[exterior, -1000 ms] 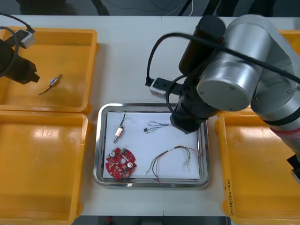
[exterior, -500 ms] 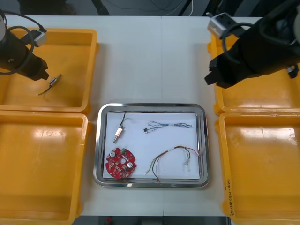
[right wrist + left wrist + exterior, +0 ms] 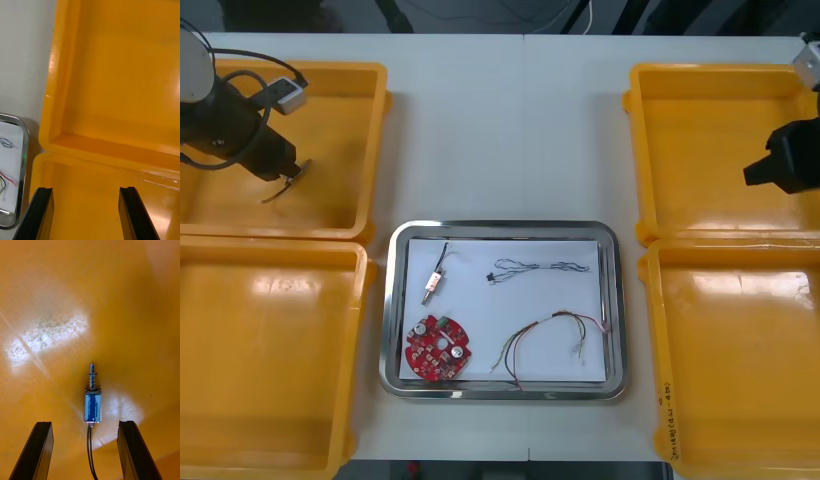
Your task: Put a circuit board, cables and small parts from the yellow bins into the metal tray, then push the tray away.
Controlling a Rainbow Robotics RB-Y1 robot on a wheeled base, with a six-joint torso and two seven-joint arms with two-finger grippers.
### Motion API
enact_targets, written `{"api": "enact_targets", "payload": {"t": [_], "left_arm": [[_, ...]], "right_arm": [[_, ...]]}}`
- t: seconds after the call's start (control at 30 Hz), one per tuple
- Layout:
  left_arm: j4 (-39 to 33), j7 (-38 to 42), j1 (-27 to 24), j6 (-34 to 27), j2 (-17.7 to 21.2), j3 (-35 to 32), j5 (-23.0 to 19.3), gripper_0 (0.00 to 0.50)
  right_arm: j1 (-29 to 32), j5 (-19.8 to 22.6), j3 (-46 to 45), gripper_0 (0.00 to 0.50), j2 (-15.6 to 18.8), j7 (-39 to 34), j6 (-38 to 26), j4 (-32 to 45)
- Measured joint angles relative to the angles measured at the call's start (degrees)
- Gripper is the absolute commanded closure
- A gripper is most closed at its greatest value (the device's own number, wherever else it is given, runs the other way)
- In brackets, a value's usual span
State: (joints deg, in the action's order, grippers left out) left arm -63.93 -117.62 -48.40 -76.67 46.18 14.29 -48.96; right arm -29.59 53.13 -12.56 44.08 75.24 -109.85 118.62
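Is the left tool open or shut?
Open: the left tool has its fingers apart, the small metal part lying untouched on the yellow bin floor.

Table [image 3: 480, 130] with yellow bins [image 3: 377, 120], metal tray [image 3: 392, 310]

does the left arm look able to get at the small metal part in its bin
Probably yes: the left claw hovers just above the small metal part in the far left yellow bin, open fingers either side, nothing covering it. The right claw is over the right yellow bins.

Black left end effector [image 3: 85, 423], black cable [image 3: 248, 52] (grey wrist box [image 3: 287, 95])
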Motion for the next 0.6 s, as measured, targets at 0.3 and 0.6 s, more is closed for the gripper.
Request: {"api": "enact_targets", "payload": {"t": [0.3, 0.6], "left_arm": [[1.11, 0.0, -0.06, 4.81, -0.7, 4.14, 0.0, 0.0], [3.37, 0.0, -0.06, 7.11, -0.79, 5.6, 0.0, 0.0]], "right_arm": [[7.69, -1.74, -6.07, 0.0, 0.59, -0.02, 0.0, 0.03], [12.95, -2.11, -7.64, 0.0, 0.6, -0.03, 0.0, 0.1]]}}
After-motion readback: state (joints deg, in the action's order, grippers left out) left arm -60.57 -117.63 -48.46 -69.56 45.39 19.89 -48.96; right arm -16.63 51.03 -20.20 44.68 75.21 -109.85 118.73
